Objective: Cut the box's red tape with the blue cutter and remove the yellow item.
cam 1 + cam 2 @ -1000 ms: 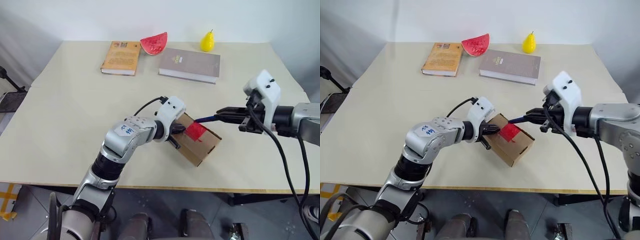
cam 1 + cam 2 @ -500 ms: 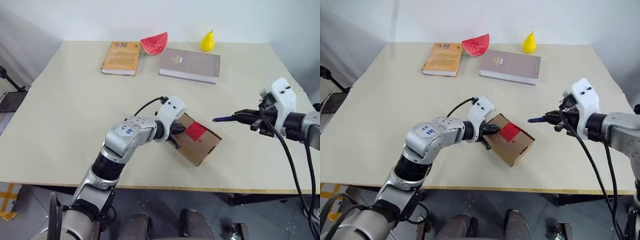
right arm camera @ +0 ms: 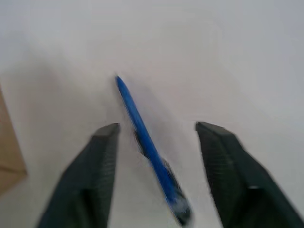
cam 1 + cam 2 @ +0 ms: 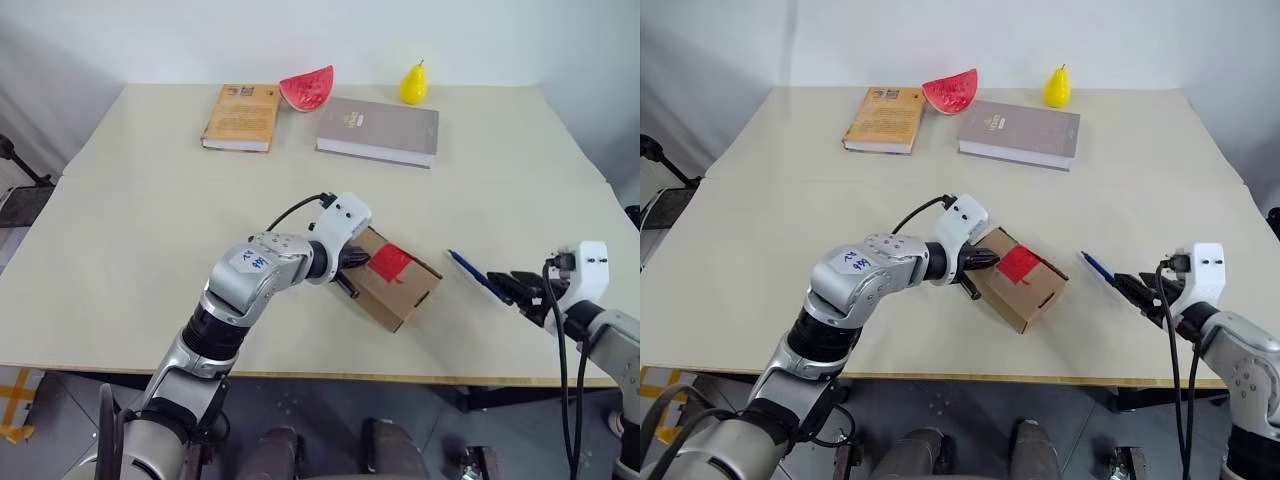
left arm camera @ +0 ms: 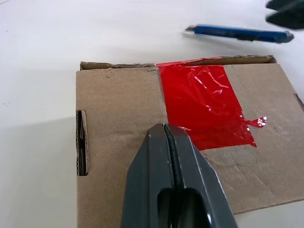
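While my left jaws (image 5: 166,130) stay pressed together on the box (image 4: 395,280) at the red tape (image 4: 391,262), right jaws (image 3: 156,130) are spread, blue cutter (image 4: 474,275) flat on desk (image 4: 150,220) right of box

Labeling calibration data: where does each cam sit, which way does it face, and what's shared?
Head stereo pair: looks forward and down over the table; both arms show.
Left wrist view: along the shut left gripper pressed on the box by the red tape.
Right wrist view: along the open right gripper around the blue cutter.
Shared: cutter and box appear in all views.
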Available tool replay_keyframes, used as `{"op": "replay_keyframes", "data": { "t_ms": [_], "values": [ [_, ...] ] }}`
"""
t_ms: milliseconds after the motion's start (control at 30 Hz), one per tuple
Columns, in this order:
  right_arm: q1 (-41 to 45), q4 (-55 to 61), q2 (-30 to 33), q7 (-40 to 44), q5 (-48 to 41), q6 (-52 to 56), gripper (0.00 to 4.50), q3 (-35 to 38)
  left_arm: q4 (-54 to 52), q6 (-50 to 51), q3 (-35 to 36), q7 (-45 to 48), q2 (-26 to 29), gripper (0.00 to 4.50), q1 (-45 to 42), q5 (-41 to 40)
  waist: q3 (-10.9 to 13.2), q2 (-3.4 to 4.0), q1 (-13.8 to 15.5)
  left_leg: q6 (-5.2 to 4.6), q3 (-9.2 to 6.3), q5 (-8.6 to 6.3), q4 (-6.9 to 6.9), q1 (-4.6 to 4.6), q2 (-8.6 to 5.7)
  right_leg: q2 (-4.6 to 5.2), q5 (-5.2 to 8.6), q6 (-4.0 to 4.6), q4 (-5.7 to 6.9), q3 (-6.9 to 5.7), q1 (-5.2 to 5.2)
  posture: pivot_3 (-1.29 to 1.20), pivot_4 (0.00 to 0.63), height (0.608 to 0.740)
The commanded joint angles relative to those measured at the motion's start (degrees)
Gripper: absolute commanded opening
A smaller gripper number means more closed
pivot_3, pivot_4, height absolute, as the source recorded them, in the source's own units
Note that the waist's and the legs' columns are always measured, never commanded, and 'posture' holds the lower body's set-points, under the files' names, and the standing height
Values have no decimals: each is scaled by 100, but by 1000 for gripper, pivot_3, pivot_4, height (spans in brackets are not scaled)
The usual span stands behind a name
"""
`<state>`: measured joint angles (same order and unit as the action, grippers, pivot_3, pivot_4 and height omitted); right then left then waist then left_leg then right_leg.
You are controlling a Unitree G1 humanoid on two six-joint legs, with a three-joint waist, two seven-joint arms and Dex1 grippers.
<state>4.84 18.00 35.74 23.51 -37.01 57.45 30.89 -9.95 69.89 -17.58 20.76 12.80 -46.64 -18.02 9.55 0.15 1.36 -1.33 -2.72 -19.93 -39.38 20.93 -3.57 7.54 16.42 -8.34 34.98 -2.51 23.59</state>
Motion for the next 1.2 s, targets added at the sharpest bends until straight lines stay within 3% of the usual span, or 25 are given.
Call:
{"op": "replay_keyframes", "data": {
  "t_ms": [33, 67, 200, 333, 400, 533, 667, 767, 900, 1200],
  "values": [
    [-16, 343, 349, 54, -26, -39, 4271, 204, 235, 194, -53, 46, 152, 0, 119, 80, 0, 0, -1, 0, 2, 0, 0, -1, 0, 0, 0, 0, -1, 2, 0, 0, 150, 740],
    [-27, 365, 458, 88, 3, -44, 4484, 200, 220, 203, -19, 73, 172, 0, 116, 64, 1, 4, 1, 0, 2, 0, 1, -2, 0, 0, 0, 0, -1, 3, 1, 0, 150, 740],
    [675, -138, 937, -169, 686, -582, 4484, -200, -256, 506, 655, 677, 365, 0, 162, -631, 6, 11, -42, -1, 16, 1, 6, -2, 0, -2, 1, 1, 0, 16, 10, 0, 150, 740],
    [1547, -701, 1341, 87, 1069, -383, 4314, -1315, -663, 1258, 1049, 1329, 957, 0, 241, -1386, 11, 9, -103, 4, 8, 3, 13, 0, 9, -7, 2, 3, 1, 18, 16, 0, 150, 740],
    [1733, -840, 1538, 391, 1238, -415, 3901, -1863, -759, 1531, 1081, 1512, 1237, 0, 305, -1612, 14, 13, -116, 4, 4, 5, 18, 9, 7, -4, 2, 3, 7, 25, 23, 0, 150, 740],
    [2524, -1285, 1505, 1243, 1634, -964, 2487, -3105, -1035, 1502, 605, 1536, 1864, 0, 755, -1575, 16, 15, -130, 3, -11, 3, 27, 22, 3, -2, 1, 1, 3, 27, 27, 0, 150, 740],
    [3305, -1925, 1270, 1801, 1964, -1400, 1174, -3777, -906, 1027, 272, 970, 1610, 0, 1006, -1102, 26, 5, -122, -1, -6, 4, 27, 26, -11, 1, -1, -2, -6, 11, 30, 0, 150, 740],
    [3667, -1979, 1223, 2512, 2097, -1550, 62, -4315, -531, 639, 526, 282, 876, 0, 1042, -739, 28, 1, 6, 0, -21, 4, 23, 29, -11, 3, -2, -4, -5, -6, 28, 0, 150, 740],
    [3853, -1795, 1172, 3096, 2138, -1555, 62, -4674, -288, 367, 725, -87, 468, 0, 1002, -508, 30, -2, 17, 1, -36, 4, 23, 38, -16, 6, -5, -10, -7, -20, 28, 0, 150, 740],
    [3911, -840, 1055, 3789, 2116, -831, 62, -5208, -140, 269, 1268, -102, 367, 0, 602, -612, 30, -3, -6, 7, -33, 4, 22, 36, -6, 1, -6, -11, 1, -27, 32, 0, 150, 740]
  ]
}}
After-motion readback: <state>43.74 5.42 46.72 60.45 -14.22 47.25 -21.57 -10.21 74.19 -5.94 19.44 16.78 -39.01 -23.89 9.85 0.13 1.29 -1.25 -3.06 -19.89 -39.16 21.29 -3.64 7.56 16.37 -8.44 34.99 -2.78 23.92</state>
